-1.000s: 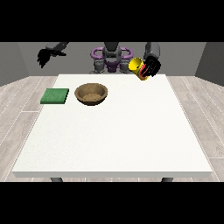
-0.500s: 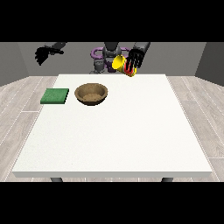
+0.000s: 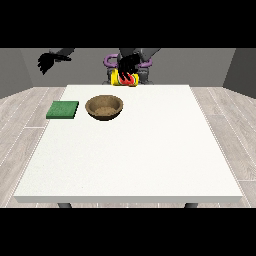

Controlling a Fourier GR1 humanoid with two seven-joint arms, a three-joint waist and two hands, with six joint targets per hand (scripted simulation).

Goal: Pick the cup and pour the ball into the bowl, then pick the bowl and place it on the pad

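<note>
Your white counter (image 3: 130, 150) carries a flat green square pad (image 3: 63, 109) at far left and, just right of it, a round brown wooden bowl (image 3: 104, 107); they lie apart. Nothing stands between bowl and cup. The yellow cup (image 3: 124, 78), red-marked, hangs tilted above the far edge, beyond the bowl, with the black hand (image 3: 127, 65) there curled round it. The hand at the view's left (image 3: 48, 61) is raised, fingers spread, touching nothing.

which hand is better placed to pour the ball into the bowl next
The robot's left hand, nearer the view's right. It is curled round the yellow cup, lifted just behind the bowl. The other hand hangs raised beyond the table's edge at the view's left and holds nothing.
</note>
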